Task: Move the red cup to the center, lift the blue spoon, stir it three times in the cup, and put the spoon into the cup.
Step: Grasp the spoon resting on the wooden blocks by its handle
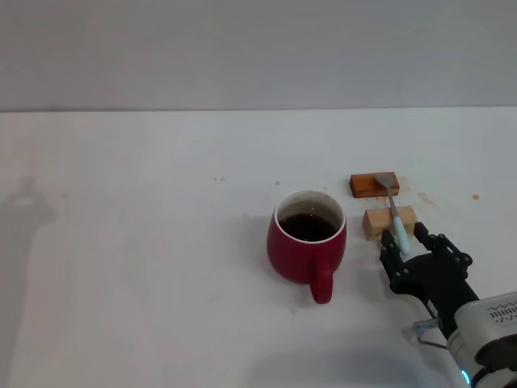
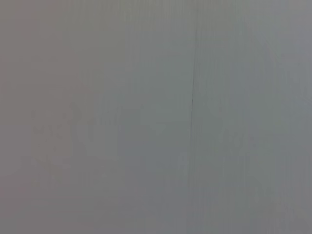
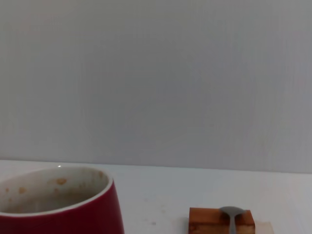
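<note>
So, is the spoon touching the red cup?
Apart. The head view shows bare table between the cup and the spoon, which lies across two wooden blocks to the cup's right, with the right gripper at its handle.

Upright red cup [image 1: 307,242], propped blue spoon [image 1: 395,212]

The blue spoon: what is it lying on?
The blue spoon lies across two wooden blocks: bowl on the orange-brown block, neck on the tan block. The right gripper is open around its handle end.
</note>
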Action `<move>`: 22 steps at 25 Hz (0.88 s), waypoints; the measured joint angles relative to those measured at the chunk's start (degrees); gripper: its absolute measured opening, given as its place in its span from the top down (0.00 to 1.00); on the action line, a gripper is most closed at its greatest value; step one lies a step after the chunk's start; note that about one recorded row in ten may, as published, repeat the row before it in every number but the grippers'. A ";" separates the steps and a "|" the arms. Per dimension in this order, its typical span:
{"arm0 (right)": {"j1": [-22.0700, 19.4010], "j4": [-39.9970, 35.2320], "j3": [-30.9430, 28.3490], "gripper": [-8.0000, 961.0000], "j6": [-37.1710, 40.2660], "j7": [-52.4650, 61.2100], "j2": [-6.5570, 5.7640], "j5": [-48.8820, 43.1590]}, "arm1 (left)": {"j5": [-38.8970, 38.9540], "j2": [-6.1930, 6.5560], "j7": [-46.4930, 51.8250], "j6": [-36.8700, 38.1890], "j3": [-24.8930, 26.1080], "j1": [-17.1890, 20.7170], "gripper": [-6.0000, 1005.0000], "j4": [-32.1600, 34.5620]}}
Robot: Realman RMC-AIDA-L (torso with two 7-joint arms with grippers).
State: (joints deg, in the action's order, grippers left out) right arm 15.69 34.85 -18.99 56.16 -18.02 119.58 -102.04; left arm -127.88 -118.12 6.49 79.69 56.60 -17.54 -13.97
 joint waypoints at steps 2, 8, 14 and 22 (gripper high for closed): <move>-0.14 0.01 -0.04 0.49 -0.01 0.00 0.02 0.02 | 0.00 0.00 0.01 0.09 0.00 0.04 0.97 0.00; -0.73 0.12 -0.50 0.51 0.31 0.00 0.04 0.09 | 0.00 0.00 0.04 0.63 0.00 0.42 0.97 0.00; -0.83 0.13 -0.53 0.59 0.42 0.01 0.04 0.09 | -0.09 0.00 0.10 1.00 0.00 0.59 0.97 0.00; -0.92 0.10 -0.74 0.60 0.45 0.10 0.04 0.18 | -0.09 0.00 0.10 1.12 0.00 0.68 0.97 0.00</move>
State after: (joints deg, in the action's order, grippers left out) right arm 14.77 34.95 -19.72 56.61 -17.92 119.62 -101.86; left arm -127.97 -118.12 6.60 80.81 56.60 -16.86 -13.97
